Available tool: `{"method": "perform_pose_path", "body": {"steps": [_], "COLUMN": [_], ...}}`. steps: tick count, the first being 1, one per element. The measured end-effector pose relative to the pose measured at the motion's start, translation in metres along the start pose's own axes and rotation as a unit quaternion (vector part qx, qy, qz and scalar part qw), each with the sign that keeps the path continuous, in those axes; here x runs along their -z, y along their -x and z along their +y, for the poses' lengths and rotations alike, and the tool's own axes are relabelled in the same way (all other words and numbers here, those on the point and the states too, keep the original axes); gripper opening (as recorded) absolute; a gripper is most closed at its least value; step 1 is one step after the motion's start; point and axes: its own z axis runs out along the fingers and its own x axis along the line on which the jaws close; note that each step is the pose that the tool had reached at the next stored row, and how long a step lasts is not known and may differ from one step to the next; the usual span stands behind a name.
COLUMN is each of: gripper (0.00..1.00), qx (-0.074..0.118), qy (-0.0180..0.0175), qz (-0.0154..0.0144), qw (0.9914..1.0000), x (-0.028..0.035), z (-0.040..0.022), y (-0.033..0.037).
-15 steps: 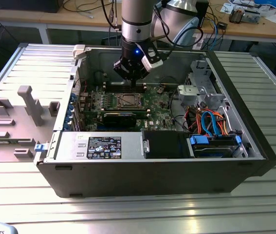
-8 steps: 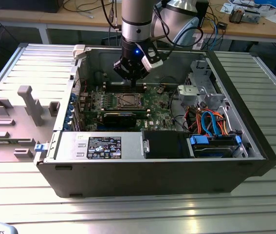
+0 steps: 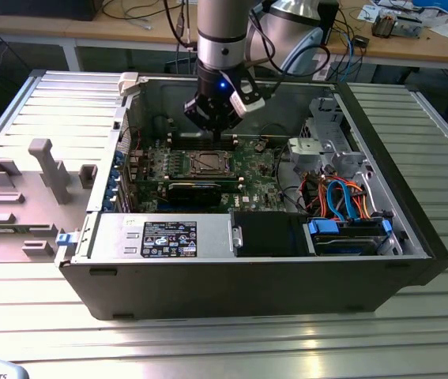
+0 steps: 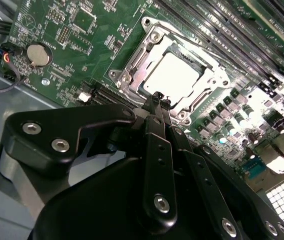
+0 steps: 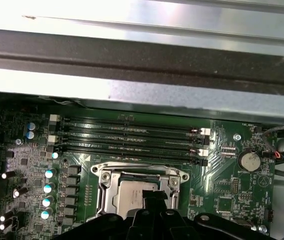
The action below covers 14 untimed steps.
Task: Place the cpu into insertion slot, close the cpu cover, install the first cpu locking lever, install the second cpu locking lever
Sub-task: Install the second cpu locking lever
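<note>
Black fingers (image 4: 158, 107) of the gripper (image 4: 160, 100) are pressed together at the tip and hold nothing. The tip hangs just over one edge of the slot (image 4: 174, 75). Inside the slot lies the cpu (image 4: 174, 77), flat and pale. The silver cover (image 4: 131, 75) sits down around it like a frame. All of this is on the green board (image 3: 156, 162) inside the open computer case (image 3: 247, 280).

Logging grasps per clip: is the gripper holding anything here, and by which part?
Nothing is held: the gripper is shut and empty above the cpu, which sits in the insertion slot.
</note>
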Motion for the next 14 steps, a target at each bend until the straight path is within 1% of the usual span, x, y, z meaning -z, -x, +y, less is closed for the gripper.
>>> {"method": "perform_pose_path", "body": {"steps": [3, 8, 11, 14], "gripper": [0.11, 0.11, 0.11, 0.11], "qx": [0.0, 0.0, 0.0, 0.0], "qy": [0.0, 0.0, 0.0004, 0.0007], "qz": [0.0, 0.0, -0.0001, -0.0001], "qw": [1.0, 1.0, 1.0, 1.0], "x": [0.0001, 0.0003, 0.0001, -0.0001], "z": [-0.003, -0.0124, -0.023, -0.0309], "y": [-0.0003, -0.0011, -0.002, -0.0028]}}
